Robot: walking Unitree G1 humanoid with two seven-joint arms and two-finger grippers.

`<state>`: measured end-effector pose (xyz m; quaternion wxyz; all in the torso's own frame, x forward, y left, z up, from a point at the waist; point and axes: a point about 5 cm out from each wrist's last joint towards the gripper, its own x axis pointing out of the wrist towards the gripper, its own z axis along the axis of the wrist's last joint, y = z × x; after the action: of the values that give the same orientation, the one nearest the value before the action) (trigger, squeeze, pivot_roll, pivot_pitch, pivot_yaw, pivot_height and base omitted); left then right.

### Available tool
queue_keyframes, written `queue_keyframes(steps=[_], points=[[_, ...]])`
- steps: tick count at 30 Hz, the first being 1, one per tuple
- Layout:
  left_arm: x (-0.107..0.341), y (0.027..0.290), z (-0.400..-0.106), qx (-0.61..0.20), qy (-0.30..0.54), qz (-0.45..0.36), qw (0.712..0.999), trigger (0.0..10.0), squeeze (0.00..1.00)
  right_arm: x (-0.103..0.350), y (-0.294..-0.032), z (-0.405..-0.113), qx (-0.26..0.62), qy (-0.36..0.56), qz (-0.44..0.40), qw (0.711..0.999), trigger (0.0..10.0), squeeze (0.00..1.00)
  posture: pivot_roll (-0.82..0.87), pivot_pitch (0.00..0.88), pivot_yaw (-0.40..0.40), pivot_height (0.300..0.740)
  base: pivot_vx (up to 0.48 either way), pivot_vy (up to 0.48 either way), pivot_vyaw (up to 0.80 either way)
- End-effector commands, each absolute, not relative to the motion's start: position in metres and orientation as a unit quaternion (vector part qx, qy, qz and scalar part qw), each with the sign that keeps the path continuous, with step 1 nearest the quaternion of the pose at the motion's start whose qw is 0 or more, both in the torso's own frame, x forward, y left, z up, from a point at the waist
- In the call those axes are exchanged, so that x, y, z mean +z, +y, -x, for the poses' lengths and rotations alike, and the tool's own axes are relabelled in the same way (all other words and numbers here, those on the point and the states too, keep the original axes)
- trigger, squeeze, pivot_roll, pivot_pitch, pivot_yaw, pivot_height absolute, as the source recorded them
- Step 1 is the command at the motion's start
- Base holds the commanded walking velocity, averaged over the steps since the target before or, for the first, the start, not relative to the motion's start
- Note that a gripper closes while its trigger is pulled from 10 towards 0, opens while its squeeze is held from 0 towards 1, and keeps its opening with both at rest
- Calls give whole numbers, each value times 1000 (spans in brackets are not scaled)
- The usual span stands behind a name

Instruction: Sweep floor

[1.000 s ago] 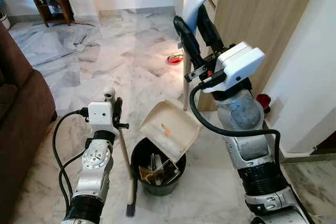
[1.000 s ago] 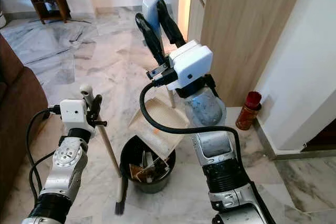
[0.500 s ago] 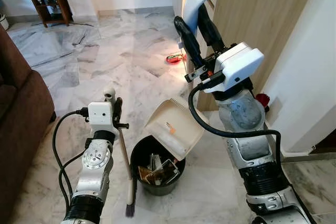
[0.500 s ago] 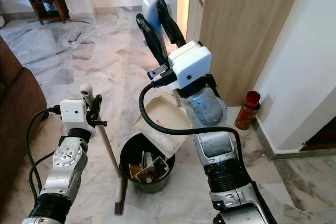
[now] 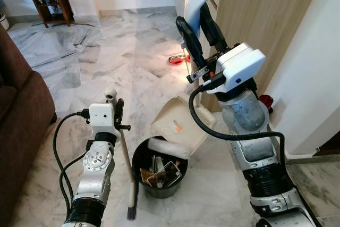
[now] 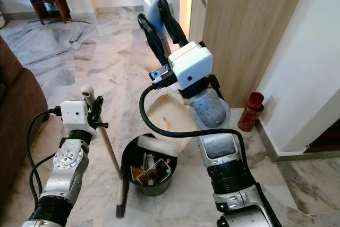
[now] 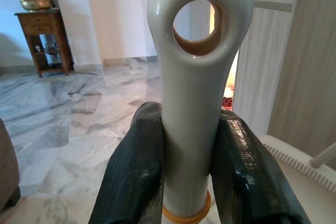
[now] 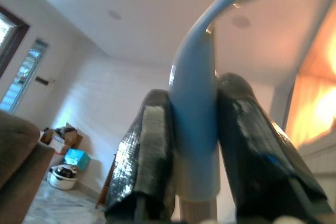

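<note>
Left gripper (image 7: 190, 179): two black fingers (image 7: 135, 177) pressed against either side of a handle.
Broom handle (image 7: 191, 103): cream-white, upright, with a round hanging hole at its top and an orange ring at its lower end.
Dustpan (image 7: 310, 174): cream edge with a ridged lip, beside the gripper.
Floor (image 7: 63, 119): grey-veined marble.
Side table (image 7: 44, 32): dark wood, against the far wall.
Wood panel (image 7: 310, 61): light-grained, near the dustpan.
</note>
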<state>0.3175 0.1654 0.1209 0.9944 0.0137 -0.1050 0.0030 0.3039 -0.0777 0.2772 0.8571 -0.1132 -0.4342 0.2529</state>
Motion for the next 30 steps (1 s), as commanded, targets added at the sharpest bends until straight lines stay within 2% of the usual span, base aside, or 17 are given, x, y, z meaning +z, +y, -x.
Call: queue_keyframes(steps=[1,8,11,13,17,22,24,30], points=[[136,164,-319,-3,-145,-10,989,10000,0,291,-74,-298,256,-466,106,840,10000,0,74,38,31,740,0,0,0],[136,164,-319,-3,-145,-10,989,10000,0,289,-74,-299,264,-457,99,844,10000,0,74,38,31,740,0,0,0],[136,164,-319,-4,-144,-11,989,10000,0,287,-82,-306,227,-450,118,855,10000,0,73,37,31,740,0,0,0],[135,164,-319,-5,-143,-12,990,10000,0,284,-94,-314,183,-437,138,870,10000,0,72,37,30,740,0,0,0],[135,166,-318,-5,-142,-12,990,10000,0,282,-104,-318,153,-432,143,877,10000,0,72,38,30,740,0,0,0],[134,168,-317,-4,-139,-16,990,10000,0,269,-138,-332,49,-393,145,907,10000,0,69,37,31,740,0,0,0],[133,170,-315,-3,-138,-18,990,10000,0,255,-153,-336,13,-370,159,915,10000,0,69,39,31,740,0,0,0],[130,177,-311,2,-133,-23,991,10000,0,218,-176,-341,-45,-308,157,937,10000,0,70,38,31,740,0,0,0]])
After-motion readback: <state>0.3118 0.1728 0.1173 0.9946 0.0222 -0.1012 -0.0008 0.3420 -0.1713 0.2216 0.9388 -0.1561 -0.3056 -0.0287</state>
